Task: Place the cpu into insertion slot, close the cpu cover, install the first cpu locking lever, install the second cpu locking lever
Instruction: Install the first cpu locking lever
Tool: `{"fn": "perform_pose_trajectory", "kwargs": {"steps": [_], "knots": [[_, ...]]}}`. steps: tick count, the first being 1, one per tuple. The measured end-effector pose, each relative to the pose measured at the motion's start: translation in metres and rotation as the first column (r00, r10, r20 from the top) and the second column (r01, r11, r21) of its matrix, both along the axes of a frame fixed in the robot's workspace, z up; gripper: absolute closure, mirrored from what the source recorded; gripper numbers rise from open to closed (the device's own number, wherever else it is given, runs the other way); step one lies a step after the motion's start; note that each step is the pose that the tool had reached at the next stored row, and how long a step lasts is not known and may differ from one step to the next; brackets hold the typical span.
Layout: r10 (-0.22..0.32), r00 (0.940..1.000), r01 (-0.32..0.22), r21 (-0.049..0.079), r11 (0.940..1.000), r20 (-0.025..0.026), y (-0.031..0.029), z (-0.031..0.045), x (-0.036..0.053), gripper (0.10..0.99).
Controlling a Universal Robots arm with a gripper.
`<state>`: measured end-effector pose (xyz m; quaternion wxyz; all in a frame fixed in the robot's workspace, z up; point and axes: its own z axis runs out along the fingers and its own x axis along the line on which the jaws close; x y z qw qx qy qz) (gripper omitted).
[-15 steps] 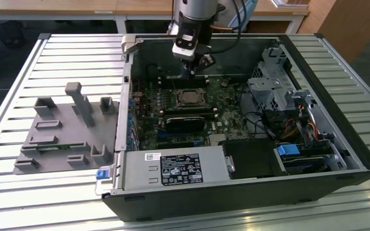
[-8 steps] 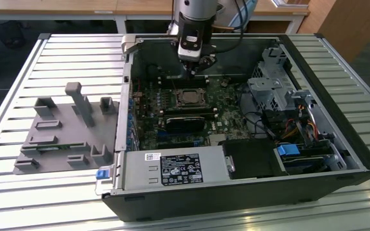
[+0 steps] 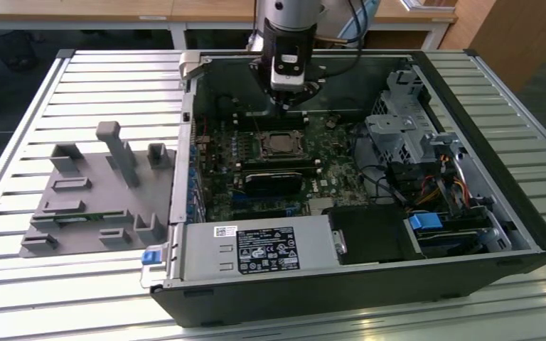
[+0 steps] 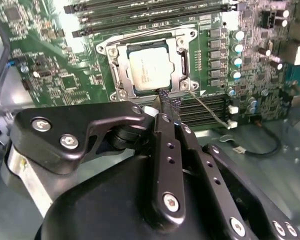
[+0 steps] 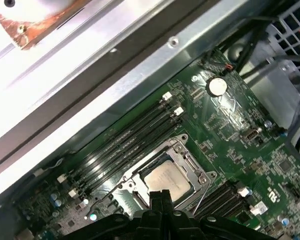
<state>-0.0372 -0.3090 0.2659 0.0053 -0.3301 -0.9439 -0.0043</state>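
The cpu [image 4: 147, 70] lies flat in the insertion slot [image 4: 106, 50] on the green board, its pale face showing through the window of the cpu cover [image 4: 121, 71], which lies down over it. My gripper [image 4: 166, 98] hovers just beside the socket's edge with its dark fingers [image 4: 162, 135] pressed together and nothing between them. In the first wrist view the cpu [image 5: 167, 180] sits right beyond the gripper [image 5: 160, 196]. From the exterior view the gripper [image 3: 288, 108] hangs inside the open computer case, a little behind the cpu [image 3: 278, 146]. A thin lever wire [image 4: 145, 36] runs along one socket side.
The black computer case [image 3: 368, 284] lies open on a slatted metal table [image 3: 111, 78]. Memory slots [image 4: 155, 12] flank the socket. A drive cage [image 3: 411, 124] and cables [image 3: 443, 192] fill the exterior view's right. A grey fixture plate [image 3: 93, 192] rests outside the case.
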Motion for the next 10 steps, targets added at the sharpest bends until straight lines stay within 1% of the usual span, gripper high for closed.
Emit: {"fn": "perform_pose_trajectory", "kwargs": {"steps": [3, 6, 8, 10], "knots": [[0.045, 0.999, -0.045, 0.003, 0.999, 0.0002, 0.0, -0.0002, 0.0, 0.98], [0.088, 0.9961, -0.088, 0.005, 0.9961, 0.0012, 0.0, -0.0004, 0.0, 0.98], [0.115, 0.9934, -0.115, 0.005, 0.9934, 0.0032, 0.0, -0.0006, 0.0, 0.98], [0.139, 0.9903, -0.139, 0.005, 0.9903, 0.0066, 0.0, -0.0007, 0.0, 0.98]]}}
